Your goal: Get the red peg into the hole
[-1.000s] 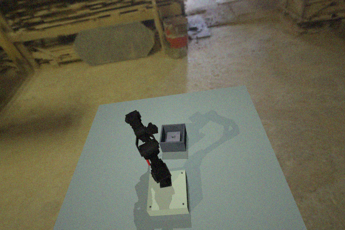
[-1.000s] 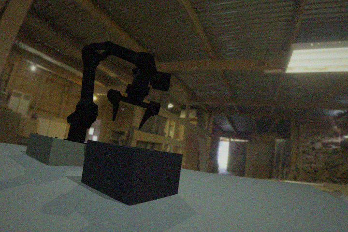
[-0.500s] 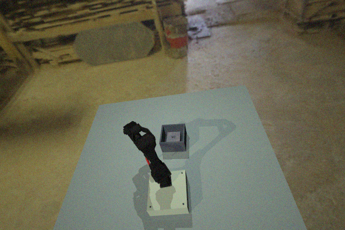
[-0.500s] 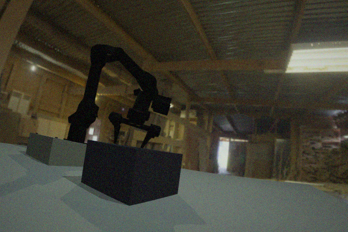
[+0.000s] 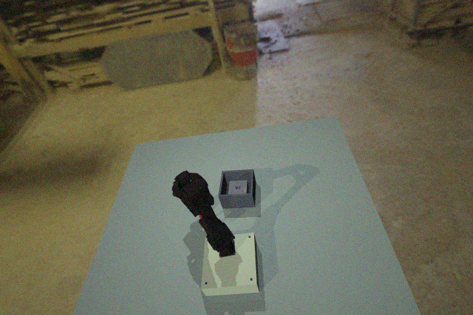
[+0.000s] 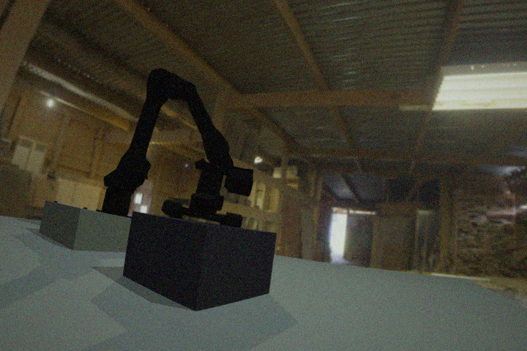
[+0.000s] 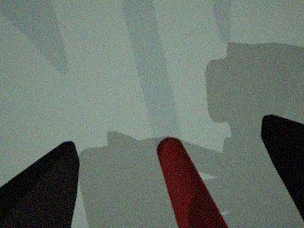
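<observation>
Now: grasping, we judge
Gripper [image 7: 172, 139] [image 6: 208, 221]: wide open, holding nothing
Peg [image 7: 187, 182] [image 5: 200, 216]: between fingers, untouched
Advice: centre us, close evenly
Box [image 5: 238, 201] [image 6: 197, 265]: far right of peg

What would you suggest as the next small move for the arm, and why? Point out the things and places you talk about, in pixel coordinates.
I would probably close the pincer [image 7: 172, 139] gently on the red peg [image 5: 200, 216] [image 7: 187, 182], checking its height first: in the wrist view the peg lies between the two open fingers, with a gap on either side.
</observation>
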Motion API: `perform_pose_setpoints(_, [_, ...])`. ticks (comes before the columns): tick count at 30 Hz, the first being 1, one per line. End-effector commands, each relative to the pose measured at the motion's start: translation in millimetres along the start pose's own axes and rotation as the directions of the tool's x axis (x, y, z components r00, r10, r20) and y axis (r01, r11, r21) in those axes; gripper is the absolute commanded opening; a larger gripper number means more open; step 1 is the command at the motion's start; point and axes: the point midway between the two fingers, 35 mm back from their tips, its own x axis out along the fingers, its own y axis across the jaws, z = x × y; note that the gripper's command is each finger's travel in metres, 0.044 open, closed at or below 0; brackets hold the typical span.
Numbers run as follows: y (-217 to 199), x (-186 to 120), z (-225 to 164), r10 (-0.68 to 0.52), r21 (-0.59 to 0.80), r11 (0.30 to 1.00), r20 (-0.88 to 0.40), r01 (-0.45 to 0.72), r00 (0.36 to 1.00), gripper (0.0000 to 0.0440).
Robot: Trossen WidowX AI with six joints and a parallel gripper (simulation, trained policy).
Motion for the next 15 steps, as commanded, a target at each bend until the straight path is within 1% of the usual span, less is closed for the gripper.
perform_pose_setpoints(1, [-5.3,7.4,-4.2,-0.015,0.013,1.000,-0.019,0.015,1.000,0.0308])
perform_pose_setpoints(12, [-1.0,4.8,-7.4,-0.026,-0.004,1.000,-0.098,0.026,0.995,0.0020])
perform_pose_setpoints(13, [-0.8,4.6,-7.1,-0.028,-0.004,1.000,-0.105,0.028,0.994,0.0000])
perform_pose_setpoints(15, [1.3,0.8,-1.8,-0.015,-0.015,1.000,-0.079,0.014,0.997,0.0000])
